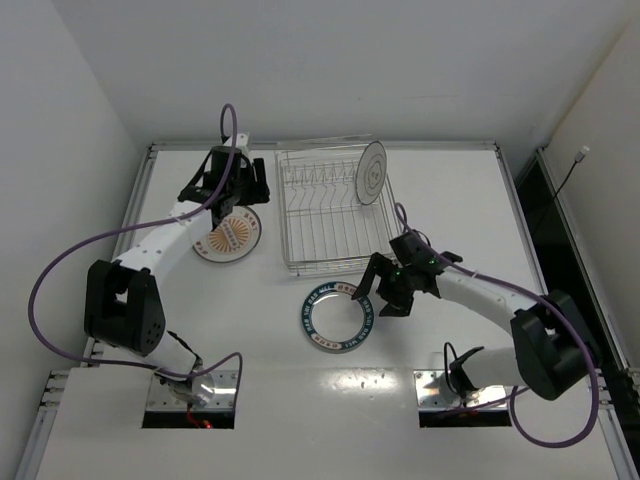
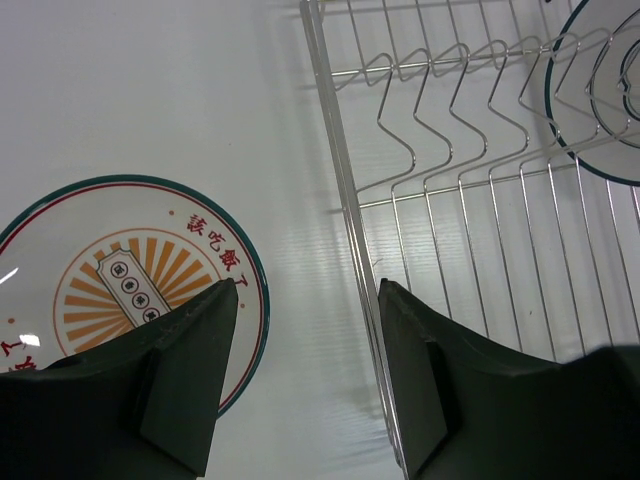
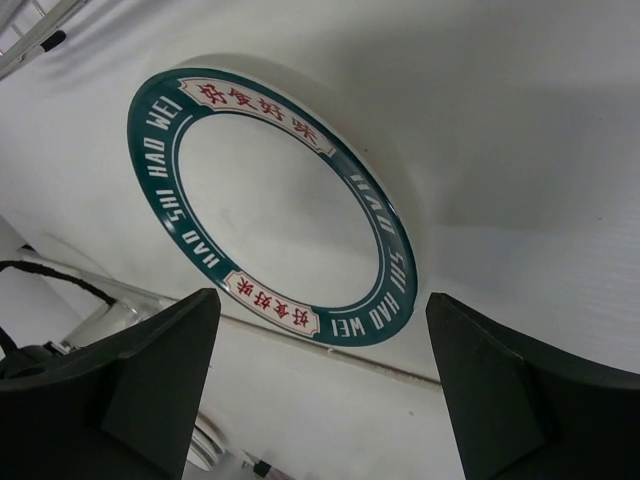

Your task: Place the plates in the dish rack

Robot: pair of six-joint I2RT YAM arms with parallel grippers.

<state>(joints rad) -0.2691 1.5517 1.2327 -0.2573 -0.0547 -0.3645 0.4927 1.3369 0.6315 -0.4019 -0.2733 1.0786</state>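
White bench [image 1: 450, 200] | dish rack [image 1: 320, 225] upper centre, white plate [image 1: 371, 172] upright inside | left gripper [image 2: 305, 290] released over sunburst plate [image 1: 238, 238], upper left | right gripper [image 3: 322, 298] released above teal-rimmed plate [image 1: 335, 322], centre

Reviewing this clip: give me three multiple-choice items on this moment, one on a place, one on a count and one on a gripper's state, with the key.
1. Where is the teal-rimmed plate relative to the rack?
A. Upright inside it
B. Flat on the table, on the rack's near side
C. Flat on the table, on the rack's far side

2. How many plates stand in the rack?
A. None
B. Three
C. One

3. The right gripper is:
A. Open
B. Shut on a plate
C. Shut on nothing

Key:
1 B, the top view shows it lying flat just nearer than the rack.
2 C, only the white plate stands there, at the rack's right end.
3 A, its wrist view shows the jaws wide apart with nothing between them.
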